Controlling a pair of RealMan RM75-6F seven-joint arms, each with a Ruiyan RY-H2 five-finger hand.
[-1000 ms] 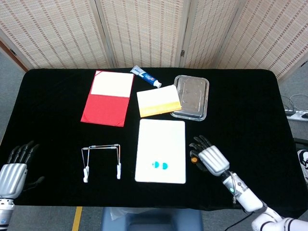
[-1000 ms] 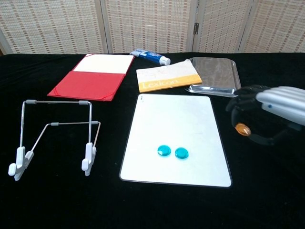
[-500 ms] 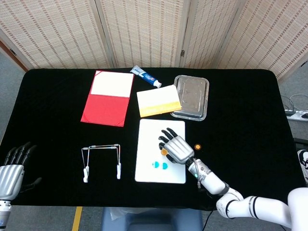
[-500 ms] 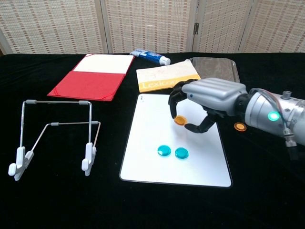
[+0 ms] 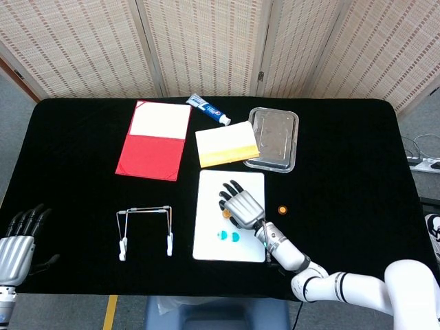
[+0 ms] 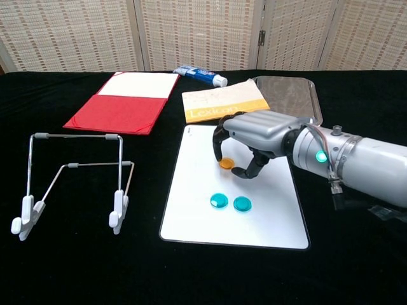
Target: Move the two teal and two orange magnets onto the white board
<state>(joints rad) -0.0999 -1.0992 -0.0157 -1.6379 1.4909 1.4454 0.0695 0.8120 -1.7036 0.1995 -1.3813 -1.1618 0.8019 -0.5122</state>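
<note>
The white board point(image 5: 240, 184) point(image 6: 254, 222) lies flat at the table's front centre. Two teal magnets point(image 5: 229, 236) point(image 6: 219, 201) sit side by side on its near half. My right hand point(image 5: 240, 204) point(image 6: 254, 136) hovers low over the board's middle and pinches an orange magnet point(image 5: 226, 214) point(image 6: 226, 163) between thumb and fingertip, just above the surface or touching it. A second orange magnet point(image 5: 282, 210) lies on the black cloth right of the board; my forearm hides it in the chest view. My left hand point(image 5: 19, 237) rests open at the front left corner.
Left of the board stands a wire stand point(image 5: 146, 230) point(image 6: 73, 181). Behind it lie a red folder point(image 5: 152, 148) point(image 6: 121, 101), a toothpaste tube point(image 5: 207, 109) point(image 6: 200, 75), a yellow notepad point(image 5: 227, 144) point(image 6: 224, 103) and a metal tray point(image 5: 273, 137) point(image 6: 286, 95).
My right hand carried the orange magnet from the cloth right of the board leftwards over the board and lowered it toward the middle. The left hand barely moved.
</note>
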